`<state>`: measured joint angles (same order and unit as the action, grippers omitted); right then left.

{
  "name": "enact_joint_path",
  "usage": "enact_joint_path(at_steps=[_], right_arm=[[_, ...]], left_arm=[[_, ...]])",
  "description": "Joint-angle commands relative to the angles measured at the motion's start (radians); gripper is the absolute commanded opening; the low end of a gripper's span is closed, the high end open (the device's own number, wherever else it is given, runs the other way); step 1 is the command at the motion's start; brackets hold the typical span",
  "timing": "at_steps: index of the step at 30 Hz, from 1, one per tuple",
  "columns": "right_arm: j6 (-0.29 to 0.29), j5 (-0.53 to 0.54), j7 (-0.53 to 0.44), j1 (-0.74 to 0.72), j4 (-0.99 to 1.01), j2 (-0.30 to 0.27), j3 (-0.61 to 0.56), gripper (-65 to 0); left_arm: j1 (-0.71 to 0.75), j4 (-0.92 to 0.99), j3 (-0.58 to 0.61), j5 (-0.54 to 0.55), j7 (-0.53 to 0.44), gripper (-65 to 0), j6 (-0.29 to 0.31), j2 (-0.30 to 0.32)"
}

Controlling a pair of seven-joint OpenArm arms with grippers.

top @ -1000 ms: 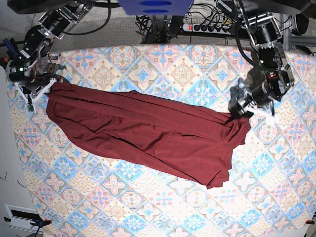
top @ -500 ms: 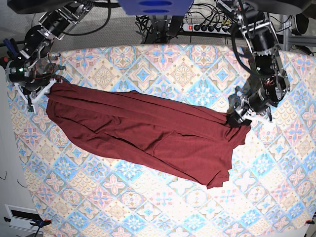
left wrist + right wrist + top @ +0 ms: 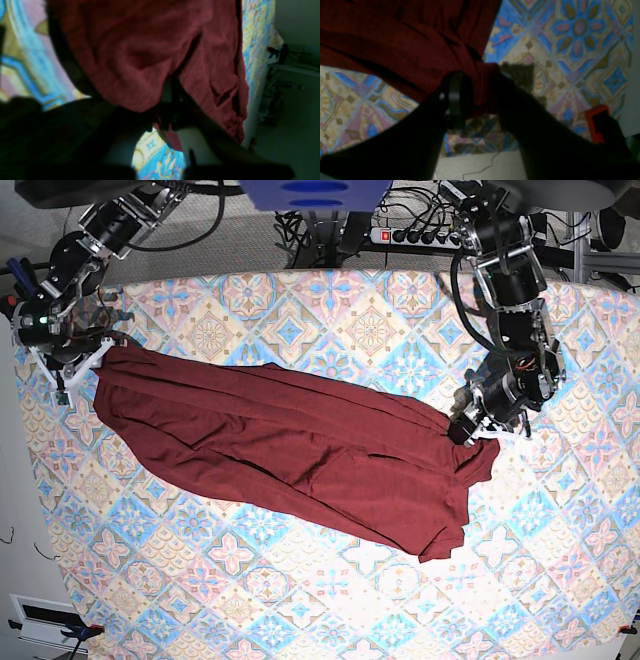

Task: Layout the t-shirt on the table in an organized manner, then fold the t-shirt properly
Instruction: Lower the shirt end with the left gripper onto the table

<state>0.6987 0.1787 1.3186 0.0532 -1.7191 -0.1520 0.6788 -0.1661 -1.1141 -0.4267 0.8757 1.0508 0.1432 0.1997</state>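
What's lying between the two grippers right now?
In the base view, only the t-shirt spans from the right gripper to the left gripper, lying rumpled on the table; the left gripper pinches one end, the right gripper is still part open at the other.

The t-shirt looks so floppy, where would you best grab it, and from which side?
By its end corners, coming from outside each end: the t-shirt lies stretched long across the table, and the left pincer already pinches its edge, while the right pincer is still part open at the other.
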Motion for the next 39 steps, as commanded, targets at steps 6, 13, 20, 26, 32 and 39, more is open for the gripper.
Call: enact_joint_path(at_steps=[6,13,20,26,32,39], right_arm=[[-0.001,0.008,-0.011,0.037,-0.104,-0.018,0.002,-31.2],[-0.001,0.009,-0.011,0.037,-0.101,-0.018,0.002,-6.9],[-0.001,0.009,-0.011,0.058,-0.095,-0.011,0.005,-6.0],[-0.001,0.022,-0.012,0.056,-0.005,0.01,0.005,-6.0],[-0.001,0.163,-0.017,0.058,0.089,0.009,0.057,-6.1],[-0.001,0.256,-0.018,0.05,0.193,0.009,0.14,-6.1]], left_arm=[[-0.02,-0.017,-0.001,0.023,-0.002,-65.0,0.006,0.016],[-0.017,-0.019,-0.001,0.023,-0.002,-65.0,0.006,0.016],[-0.016,-0.019,-0.002,0.023,-0.002,-65.0,0.006,0.016],[-0.017,-0.019,-0.002,0.023,-0.002,-65.0,0.006,0.016],[-0.017,-0.019,-0.002,0.023,-0.002,-65.0,0.006,0.036],[-0.017,-0.019,-0.004,0.023,-0.002,-65.0,0.006,0.043]])
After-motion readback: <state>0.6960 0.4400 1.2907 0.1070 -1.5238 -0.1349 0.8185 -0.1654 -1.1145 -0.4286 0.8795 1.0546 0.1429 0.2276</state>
